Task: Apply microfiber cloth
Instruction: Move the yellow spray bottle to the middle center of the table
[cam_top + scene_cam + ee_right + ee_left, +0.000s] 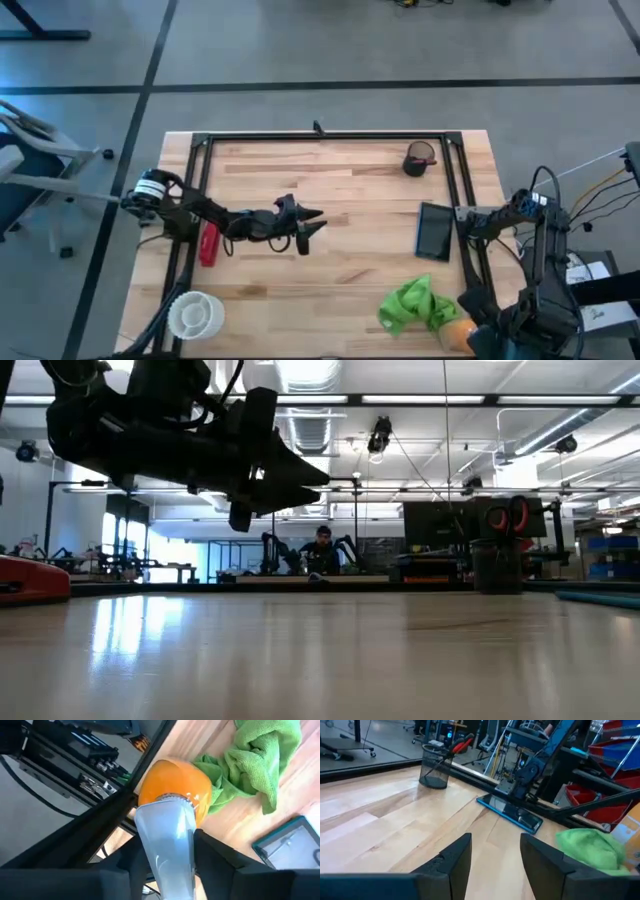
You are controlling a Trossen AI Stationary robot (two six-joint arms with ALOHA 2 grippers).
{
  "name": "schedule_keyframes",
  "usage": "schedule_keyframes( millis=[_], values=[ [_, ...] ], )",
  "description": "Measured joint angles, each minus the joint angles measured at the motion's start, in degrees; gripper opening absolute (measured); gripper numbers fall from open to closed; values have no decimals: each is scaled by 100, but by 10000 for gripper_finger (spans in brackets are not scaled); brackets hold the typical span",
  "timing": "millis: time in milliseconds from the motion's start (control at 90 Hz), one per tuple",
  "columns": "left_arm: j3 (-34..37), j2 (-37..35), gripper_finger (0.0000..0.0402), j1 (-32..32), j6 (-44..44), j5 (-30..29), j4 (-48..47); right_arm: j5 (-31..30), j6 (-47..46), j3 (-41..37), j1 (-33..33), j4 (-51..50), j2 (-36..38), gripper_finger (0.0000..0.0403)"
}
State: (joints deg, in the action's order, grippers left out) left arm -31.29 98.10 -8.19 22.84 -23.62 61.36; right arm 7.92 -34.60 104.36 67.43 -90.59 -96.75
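While the microfiber cloth (414, 304) lies crumpled at the near right of the table (340, 170), touching the orange spray bottle (172, 787), that bottle's white head is clasped by the right gripper (167, 852). The left gripper (308, 229) is held above mid-table, jaws parted and holding nothing. A dark tablet (434, 232) is seen just beyond the cloth.

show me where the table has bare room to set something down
Bare wood lies between the left tool and the tablet, and between the white bowl and the cloth. The corner with cloth, orange bottle and right tool is crowded.
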Motion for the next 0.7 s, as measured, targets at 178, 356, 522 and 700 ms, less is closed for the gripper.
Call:
schedule_keyframes(
  millis=[178, 356, 522, 700],
  values=[
    [-2, -2, 144, 0, -167, 0, -127, -155, -17, 13, -147, 5, 73, 75],
    [-2, -14, 141, 4, -308, -1, -391, -304, -158, 8, -554, 14, 368, 71],
    [-2, -40, 143, 4, -413, 0, -651, -221, -143, 15, -1036, 32, 709, 72],
    [-2, -107, 140, 6, -628, 0, -930, -423, 176, 26, -1697, 49, 1141, 66]
  ],
)
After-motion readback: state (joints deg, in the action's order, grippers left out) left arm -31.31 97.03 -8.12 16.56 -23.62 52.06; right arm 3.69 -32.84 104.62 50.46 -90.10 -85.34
